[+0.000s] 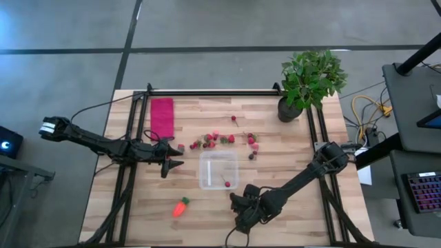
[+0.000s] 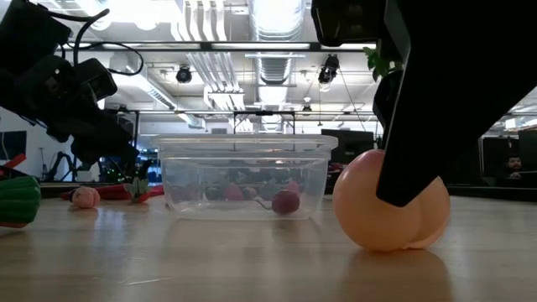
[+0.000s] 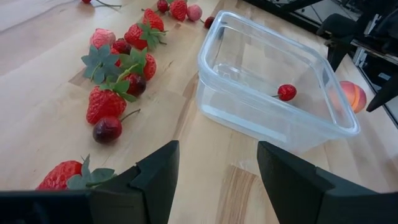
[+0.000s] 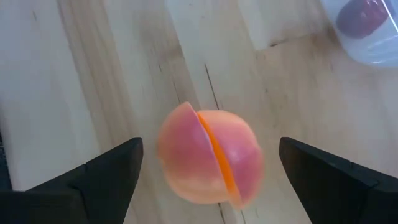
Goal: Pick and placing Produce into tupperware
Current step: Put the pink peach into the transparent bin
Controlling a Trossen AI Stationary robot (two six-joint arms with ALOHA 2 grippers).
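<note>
The pale orange-pink round fruit rests on the wood near the table's near edge. My right gripper hangs over it, open, pointing down, with one finger on each side and a gap to the fruit on both. In the low view a dark finger stands in front of the fruit. The clear tupperware stands mid-table with one red cherry inside. My left gripper is open, left of the tupperware, touching nothing. Strawberries and cherries lie scattered beyond it. The carrot lies near the near edge.
A red cloth lies at the far left of the table and a potted plant stands at the far right corner. Black rails run along the table's far edge and sides. Bare wood shows between the carrot and the tupperware.
</note>
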